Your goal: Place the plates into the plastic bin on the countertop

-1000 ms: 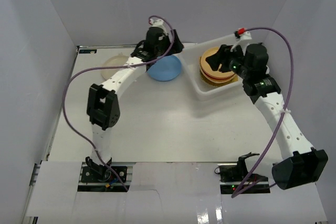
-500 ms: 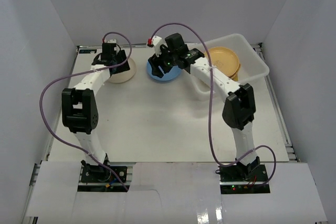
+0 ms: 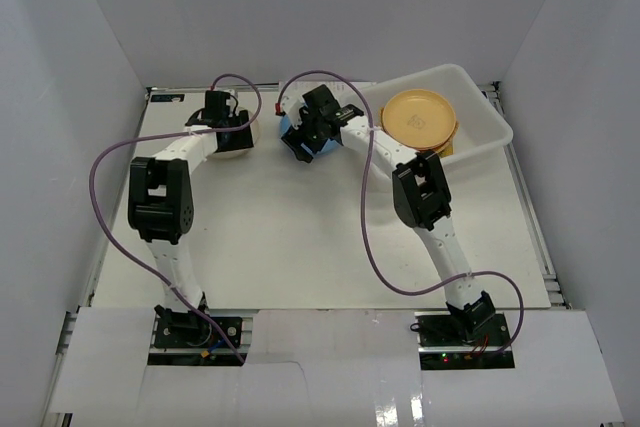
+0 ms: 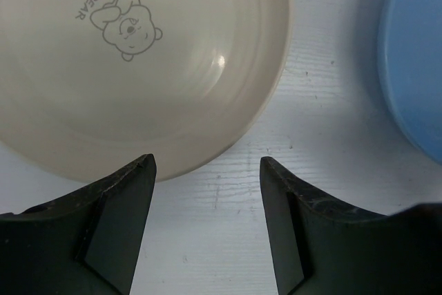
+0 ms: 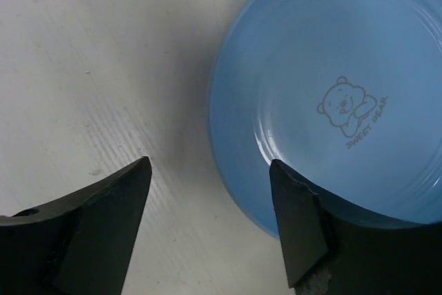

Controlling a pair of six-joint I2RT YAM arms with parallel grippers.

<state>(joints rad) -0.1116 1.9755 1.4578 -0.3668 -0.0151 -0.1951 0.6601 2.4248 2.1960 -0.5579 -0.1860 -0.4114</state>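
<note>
— Where are the plates right now?
— The cream plate and the blue plate lie on the white bench towards its far side, near each other but not touching. An orange-yellow plate sits inside the plastic bin at the far right.
— What about the left gripper?
— Its jaws are spread wide over the near rim of the cream plate, pinching nothing. Bare bench shows between the fingers.
— And the right gripper?
— It is also spread and empty, hovering at the blue plate's edge. One finger hangs over the plate, the other over bare bench.
</note>
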